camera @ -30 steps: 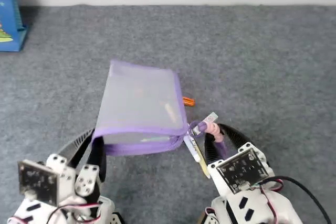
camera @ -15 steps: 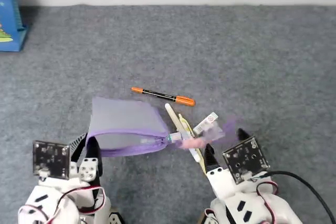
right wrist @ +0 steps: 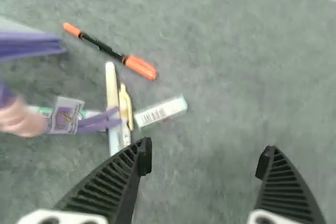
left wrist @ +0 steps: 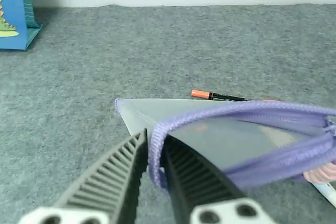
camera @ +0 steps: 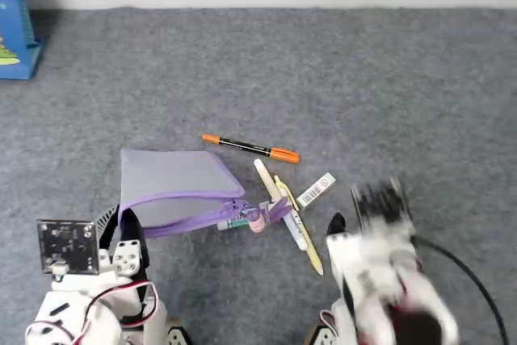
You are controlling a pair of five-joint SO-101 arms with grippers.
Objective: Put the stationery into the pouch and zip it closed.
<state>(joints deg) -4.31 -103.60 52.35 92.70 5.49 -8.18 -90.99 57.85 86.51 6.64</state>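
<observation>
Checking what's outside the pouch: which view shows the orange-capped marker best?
High view: the marker lies whole, clear of the pouch. Right wrist view shows it whole too; left wrist, one end past the pouch.

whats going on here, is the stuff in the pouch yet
Not yet. The left gripper is shut on the purple edge of the pouch, holding it by one end. The right gripper is open above the grey carpet and holds nothing. An orange-capped marker, a white pen, a yellow pen and a small barcoded stick lie on the carpet beside the pouch.
</observation>
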